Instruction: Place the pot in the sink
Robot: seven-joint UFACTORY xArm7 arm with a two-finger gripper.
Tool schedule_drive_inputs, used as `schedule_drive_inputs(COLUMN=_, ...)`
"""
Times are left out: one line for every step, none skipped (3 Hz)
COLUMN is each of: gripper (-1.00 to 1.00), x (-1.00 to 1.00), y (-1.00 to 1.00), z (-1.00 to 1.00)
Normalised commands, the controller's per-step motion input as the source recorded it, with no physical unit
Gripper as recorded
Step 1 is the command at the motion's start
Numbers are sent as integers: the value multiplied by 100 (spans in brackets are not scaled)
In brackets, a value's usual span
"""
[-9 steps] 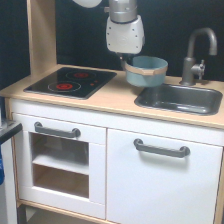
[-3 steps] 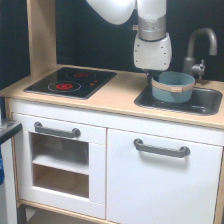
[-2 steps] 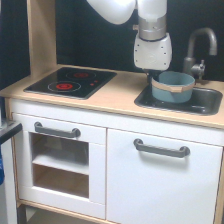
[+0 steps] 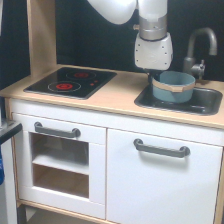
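The blue-grey pot (image 4: 173,87) with a tan rim band is at the top of the dark grey sink (image 4: 210,106) at the exterior view's right, nearly upright. My gripper (image 4: 153,76) hangs straight down from the white wrist over the pot's left rim. Its dark fingers are mostly hidden behind the wrist and the pot, and appear closed on the rim.
A grey tap (image 4: 200,47) stands just behind the sink, close to the pot's right side. A flat black hob with red rings (image 4: 70,82) lies on the wooden counter at the left. A tall wooden side post (image 4: 40,35) rises at the far left.
Three seconds ago the pot was held above the counter left of the sink; it has moved right and down to the top of the sink. No visible movement in the last second.
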Motion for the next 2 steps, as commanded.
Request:
schedule_drive_inputs(gripper=50, x=-1, y=1, z=-24)
schedule_drive_inputs(gripper=96, x=-2, y=-9, z=7)
